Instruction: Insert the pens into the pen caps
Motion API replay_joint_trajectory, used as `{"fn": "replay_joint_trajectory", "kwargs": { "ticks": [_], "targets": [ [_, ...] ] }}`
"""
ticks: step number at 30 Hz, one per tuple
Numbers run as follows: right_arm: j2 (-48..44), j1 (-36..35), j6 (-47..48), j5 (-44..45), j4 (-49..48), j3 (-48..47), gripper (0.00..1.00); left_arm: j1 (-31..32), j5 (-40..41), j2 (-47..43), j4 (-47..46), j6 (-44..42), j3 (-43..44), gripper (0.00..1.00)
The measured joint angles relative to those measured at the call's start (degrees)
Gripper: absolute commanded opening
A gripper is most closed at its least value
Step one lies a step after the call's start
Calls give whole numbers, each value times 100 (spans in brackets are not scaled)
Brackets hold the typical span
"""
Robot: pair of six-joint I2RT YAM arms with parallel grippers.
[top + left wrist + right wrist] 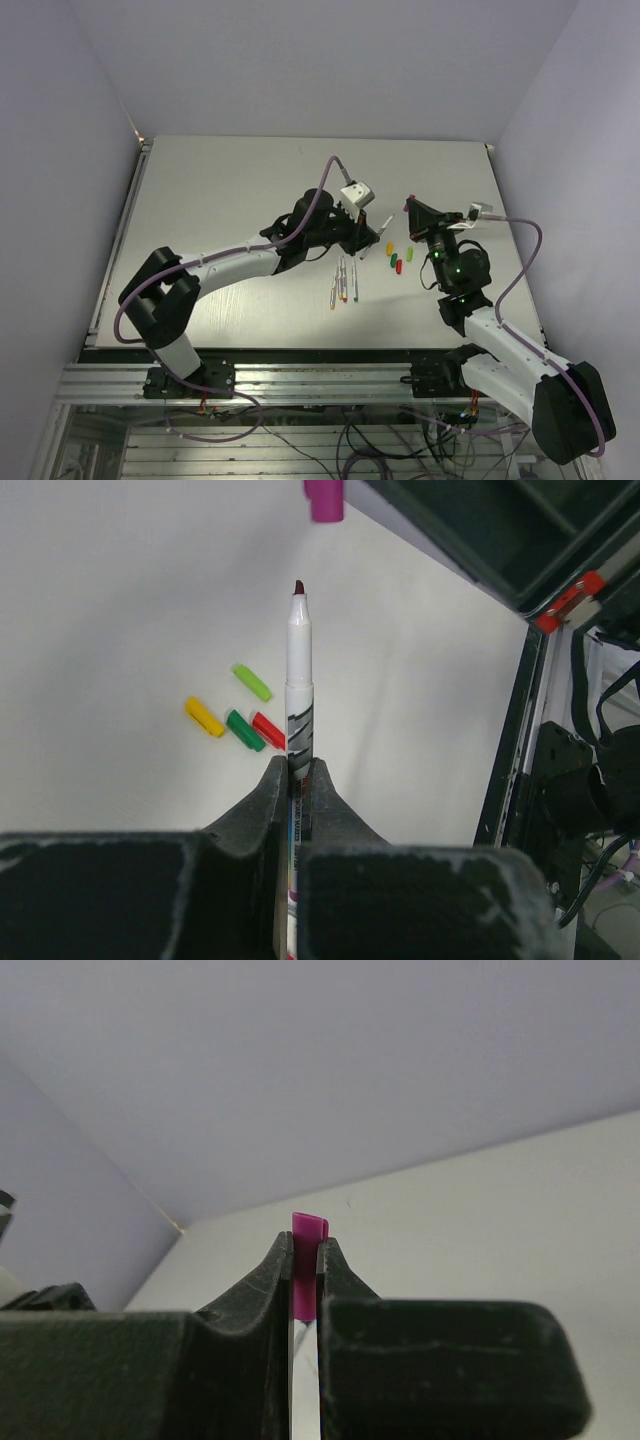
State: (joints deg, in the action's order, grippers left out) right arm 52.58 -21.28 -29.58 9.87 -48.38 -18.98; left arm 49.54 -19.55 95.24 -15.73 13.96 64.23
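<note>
My left gripper is shut on a white marker pen, which it holds above the table. The pen's dark uncapped tip points toward the right gripper. My right gripper is shut on the magenta cap, also in the air. A short gap lies between the cap and the pen tip. Yellow, light green, dark green and red caps lie on the table below. Several more pens lie side by side near the front.
The white table ends in a black frame rail at the right and a metal rail at the front. Lilac walls close in the back and sides. Purple cables loop over both arms.
</note>
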Motion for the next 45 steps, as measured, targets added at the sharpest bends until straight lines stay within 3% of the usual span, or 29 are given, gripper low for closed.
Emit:
{"fn": "replay_joint_trajectory", "kwargs": {
  "ticks": [24, 45],
  "targets": [
    [562, 7, -400, -476, -2124, 367, 0, -26, -66, -57, -588, 350, -131, 7],
    [868, 7, -402, -671, -2380, 367, 0, -26, -153, -57, -605, 363, -131, 7]
  ]
}}
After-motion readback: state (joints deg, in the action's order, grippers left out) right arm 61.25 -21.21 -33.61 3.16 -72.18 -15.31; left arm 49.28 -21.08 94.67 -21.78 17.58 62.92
